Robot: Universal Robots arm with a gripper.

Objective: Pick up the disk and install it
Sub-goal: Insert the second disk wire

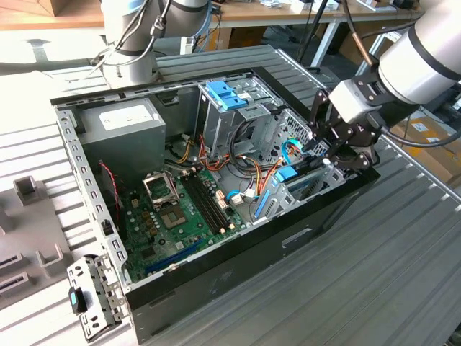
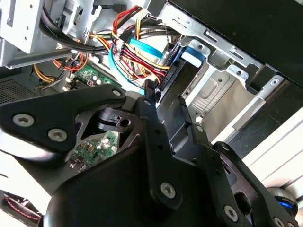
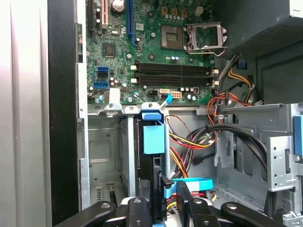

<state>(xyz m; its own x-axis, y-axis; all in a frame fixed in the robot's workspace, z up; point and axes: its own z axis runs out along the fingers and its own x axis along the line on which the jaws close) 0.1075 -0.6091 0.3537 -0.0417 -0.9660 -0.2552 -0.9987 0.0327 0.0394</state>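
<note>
The disk stands on edge in the low drive bay at the exterior view's right corner of the open computer case, a blue tab at its inner end. In the first wrist view the disk is a dark slab under that blue tab. In the second wrist view the disk runs away from the fingertips. My gripper reaches down into the bay, its black fingers close on either side of the disk's near end, in both wrist views.
Bundled red, yellow and black cables and a light blue flat cable crowd the space beside the bay. The motherboard, grey power supply and upper drive cage with blue bracket lie inside the case. A loose metal bracket lies outside.
</note>
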